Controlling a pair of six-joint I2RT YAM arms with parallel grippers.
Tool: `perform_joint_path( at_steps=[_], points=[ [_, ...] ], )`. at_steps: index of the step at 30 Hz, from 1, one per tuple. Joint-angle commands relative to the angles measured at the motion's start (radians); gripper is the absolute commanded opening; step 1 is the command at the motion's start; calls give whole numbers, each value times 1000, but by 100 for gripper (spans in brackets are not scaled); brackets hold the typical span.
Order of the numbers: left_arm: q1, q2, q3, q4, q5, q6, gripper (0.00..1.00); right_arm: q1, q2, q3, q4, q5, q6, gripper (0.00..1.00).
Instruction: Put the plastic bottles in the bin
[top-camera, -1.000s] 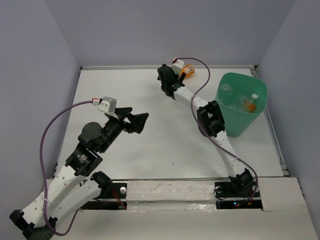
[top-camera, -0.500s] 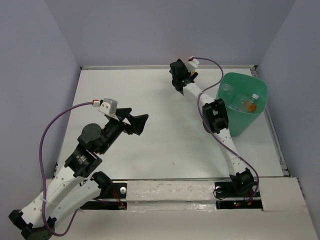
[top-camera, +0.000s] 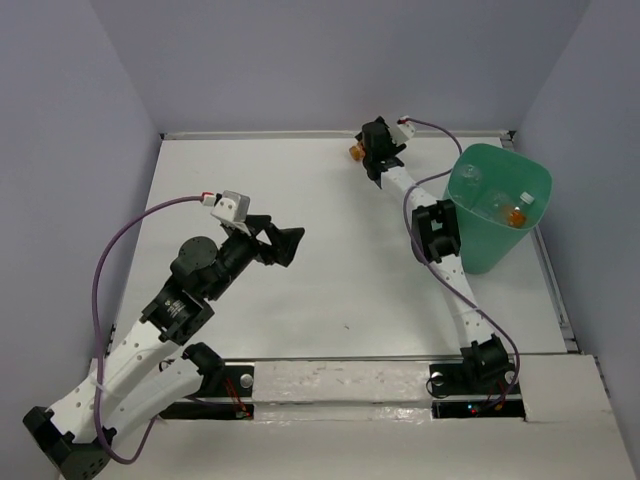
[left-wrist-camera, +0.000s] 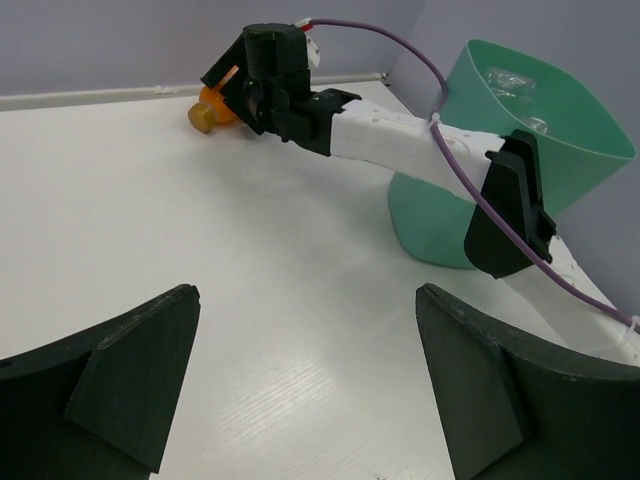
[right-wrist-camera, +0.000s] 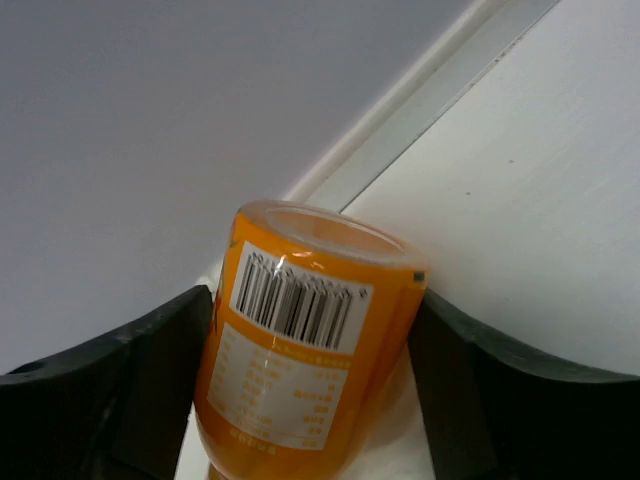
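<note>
Your right pincer (top-camera: 365, 153) has swung along the counter's far edge to straddle the orange bottle (right-wrist-camera: 310, 370) lying there (whether it is pinched yet, I cannot tell). It is light, slick and crushable, so take the labelled mid-body. Your left pincer (left-wrist-camera: 307, 300) gapes wide, empty.

bottles (top-camera: 512, 208) lie in the bin (top-camera: 490, 250). loose bottle (right-wrist-camera: 300, 380) on table (top-camera: 300, 300), left of bin and slightly behind it, right gripper (top-camera: 368, 150) around it.
</note>
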Motion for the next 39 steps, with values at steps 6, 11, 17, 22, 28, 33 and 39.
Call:
perform_joint_path(
  at_steps=[6,11,17,22,28,33,39],
  points=[
    [41,24,5,60,22,24,99,-4,-15,-48,195,-128,11,22],
    [69,15,7,57,22,28,99,93,-280,-416,468,-171,-100,15],
    [105,-43,5,52,22,21,99,219,-703,-821,680,-254,-351,13],
    [115,-114,4,44,22,16,99,231,-1077,-1093,604,-294,-446,12],
    [119,-171,7,24,9,7,99,196,-1551,-1304,372,-22,-680,12],
    [121,-198,10,23,14,-2,99,35,-1823,-1444,242,131,-707,11],
    [122,-206,16,7,5,-4,99,-50,-1923,-1487,79,209,-677,11]
  ],
)
